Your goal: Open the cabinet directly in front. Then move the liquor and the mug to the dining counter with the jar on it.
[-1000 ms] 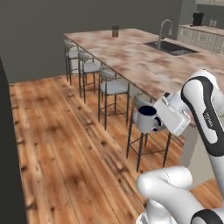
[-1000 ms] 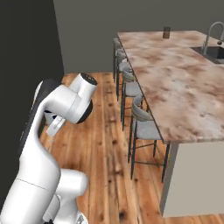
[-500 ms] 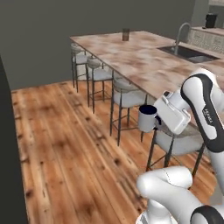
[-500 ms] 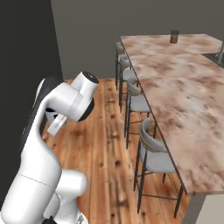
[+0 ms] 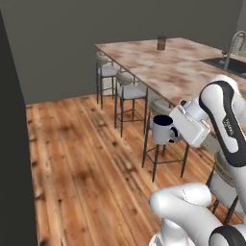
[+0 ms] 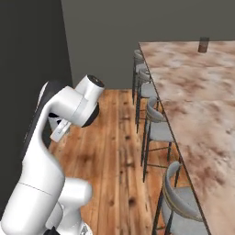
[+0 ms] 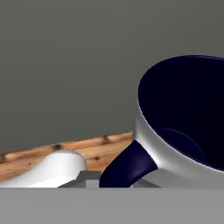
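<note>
Riding upright in the closed gripper, the mug hangs above the open floor beside the dining counter. Its navy handle points toward the hand camera. Far down the counter stands the jar. 4 stools line the counter edge over the wood floor.
</note>
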